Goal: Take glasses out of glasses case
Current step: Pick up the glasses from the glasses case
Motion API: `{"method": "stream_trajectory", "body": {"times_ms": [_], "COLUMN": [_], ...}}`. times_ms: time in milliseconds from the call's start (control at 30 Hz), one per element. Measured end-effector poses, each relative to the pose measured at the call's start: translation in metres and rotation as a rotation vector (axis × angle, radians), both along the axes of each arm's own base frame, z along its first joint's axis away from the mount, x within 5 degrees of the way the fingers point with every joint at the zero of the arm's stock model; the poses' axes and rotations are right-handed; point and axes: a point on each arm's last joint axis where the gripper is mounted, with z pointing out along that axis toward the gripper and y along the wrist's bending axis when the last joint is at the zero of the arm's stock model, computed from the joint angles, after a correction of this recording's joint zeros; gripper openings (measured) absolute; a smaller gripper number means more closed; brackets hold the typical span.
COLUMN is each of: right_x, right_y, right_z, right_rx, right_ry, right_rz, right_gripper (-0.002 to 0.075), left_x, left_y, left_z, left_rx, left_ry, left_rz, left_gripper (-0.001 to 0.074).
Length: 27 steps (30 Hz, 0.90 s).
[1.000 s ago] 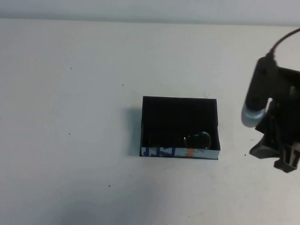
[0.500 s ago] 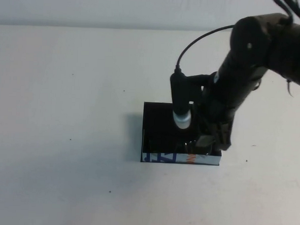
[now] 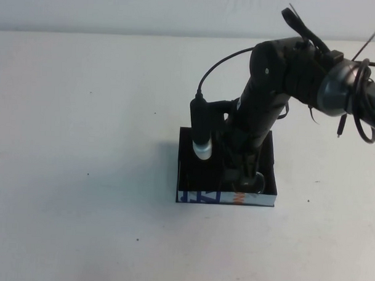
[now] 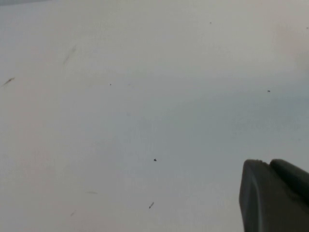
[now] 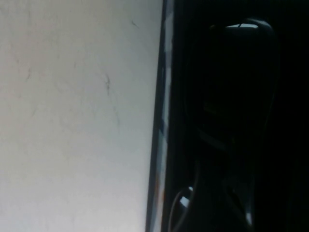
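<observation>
Glasses case (image 3: 201, 193) open on white table (image 3: 82, 143). Glasses (image 3: 255, 180) inside, at front wall. Right gripper (image 3: 238, 176) lowered into case onto glasses; grip state cannot tell. Left gripper (image 4: 275, 195) over bare table, closed, empty.

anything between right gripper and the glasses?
Nothing shows: in the high view the right gripper is down inside the case, at the glasses. Left gripper sits over bare table.

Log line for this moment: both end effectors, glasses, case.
right end effector: down inside glasses case at glasses | glasses: in case, front right | left end effector: above bare table
</observation>
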Motion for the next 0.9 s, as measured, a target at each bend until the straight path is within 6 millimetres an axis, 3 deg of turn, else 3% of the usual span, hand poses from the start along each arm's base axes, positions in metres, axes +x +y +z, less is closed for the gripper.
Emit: {"method": "stream_trajectory", "body": {"times_ms": [500,900], "right_x": [0.005,0.007], "right_y": [0.005,0.007], "right_z": [-0.026,-0.027], "right_rx": [-0.008,0.007], "right_ry": [0.049,0.044], "right_rz": [-0.006,-0.012], "right_gripper": [0.0366,0.0356], "left_x": [0.0,0.0], "left_y": [0.0,0.0], "left_z": [0.0,0.0], "left_rx": [0.0,0.0], "left_ry": [0.0,0.0], "left_rz": [0.0,0.0], "left_gripper": [-0.0005,-0.0005]}}
